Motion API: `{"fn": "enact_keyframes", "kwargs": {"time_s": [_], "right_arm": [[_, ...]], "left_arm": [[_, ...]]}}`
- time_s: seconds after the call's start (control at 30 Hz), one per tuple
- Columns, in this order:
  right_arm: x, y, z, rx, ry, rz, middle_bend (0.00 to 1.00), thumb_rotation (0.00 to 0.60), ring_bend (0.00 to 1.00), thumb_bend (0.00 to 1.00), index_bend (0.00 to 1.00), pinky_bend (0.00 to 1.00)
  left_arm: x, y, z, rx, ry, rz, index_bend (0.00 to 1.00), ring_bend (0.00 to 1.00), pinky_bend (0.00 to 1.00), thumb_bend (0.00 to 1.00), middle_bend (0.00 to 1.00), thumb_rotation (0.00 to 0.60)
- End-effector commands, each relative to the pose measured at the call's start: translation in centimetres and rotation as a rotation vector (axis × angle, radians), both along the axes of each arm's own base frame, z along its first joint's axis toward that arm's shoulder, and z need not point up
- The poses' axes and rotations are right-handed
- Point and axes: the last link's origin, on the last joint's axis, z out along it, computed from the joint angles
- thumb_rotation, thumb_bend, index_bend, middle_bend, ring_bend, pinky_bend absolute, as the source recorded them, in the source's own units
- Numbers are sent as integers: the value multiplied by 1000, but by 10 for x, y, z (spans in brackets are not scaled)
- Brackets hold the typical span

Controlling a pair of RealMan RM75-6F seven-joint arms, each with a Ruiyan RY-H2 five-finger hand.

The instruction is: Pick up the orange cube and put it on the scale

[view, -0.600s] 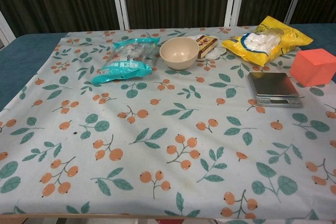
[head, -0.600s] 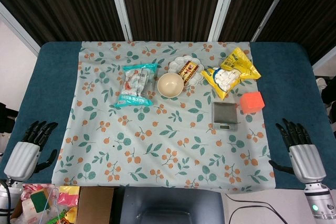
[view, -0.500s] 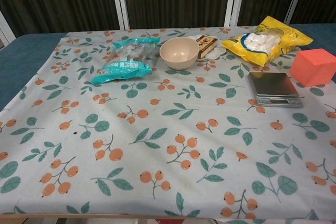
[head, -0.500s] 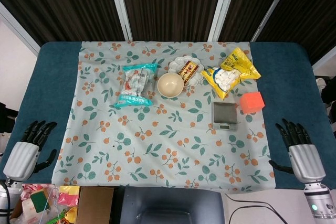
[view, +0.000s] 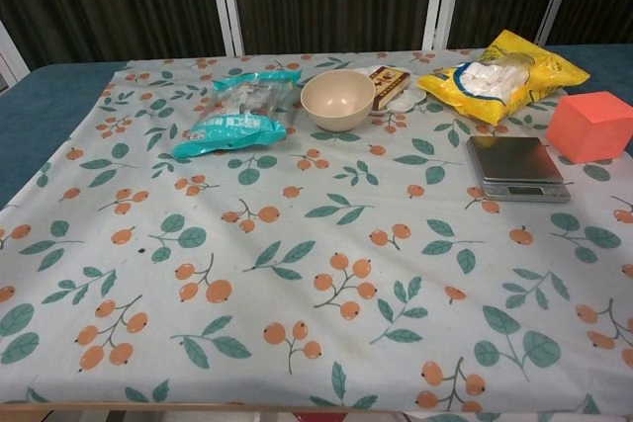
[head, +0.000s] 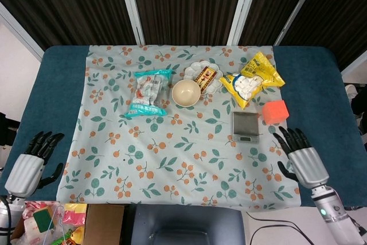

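The orange cube (head: 274,111) (view: 590,126) rests on the right edge of the patterned cloth, just right of the small grey scale (head: 245,127) (view: 515,167), whose pan is bare. My right hand (head: 301,157) hovers open, fingers spread, over the near right corner of the cloth, below and slightly right of the cube, touching nothing. My left hand (head: 31,162) stays open at the near left edge of the table, far from both. The chest view shows neither hand.
A beige bowl (head: 186,92), a teal snack bag (head: 148,92), a white plate with a packet (head: 203,76) and a yellow bag (head: 251,78) line the far half of the cloth. Colourful clutter and a cardboard box (head: 103,224) lie below the table's near left edge.
My right hand has moved left and forward, from beside the cloth onto its near right corner, closer to the cube. The left hand and all objects have stayed put.
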Motion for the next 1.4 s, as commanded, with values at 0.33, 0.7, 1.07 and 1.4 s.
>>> {"fn": "enact_keyframes", "kwargs": {"time_s": [0.33, 0.7, 1.07, 1.4], "right_arm": [[31, -61, -56, 136, 133, 65, 0, 600, 0, 645, 388, 0], [26, -82, -80, 157, 159, 24, 0, 600, 0, 651, 440, 0], [30, -89, -95, 182, 170, 17, 0, 600, 0, 652, 441, 0], [36, -91, -108, 196, 190, 19, 0, 600, 0, 652, 442, 0]], "left_arm": [[-1, -3, 2, 2, -16, -6, 5, 60, 65, 440, 112, 600], [-4, -4, 2, 2, -12, 6, 5, 60, 65, 440, 111, 600], [-5, -5, 1, 0, -2, 14, 5, 60, 65, 439, 111, 600], [-5, -5, 3, -4, -7, 25, 5, 61, 65, 438, 111, 600]]}}
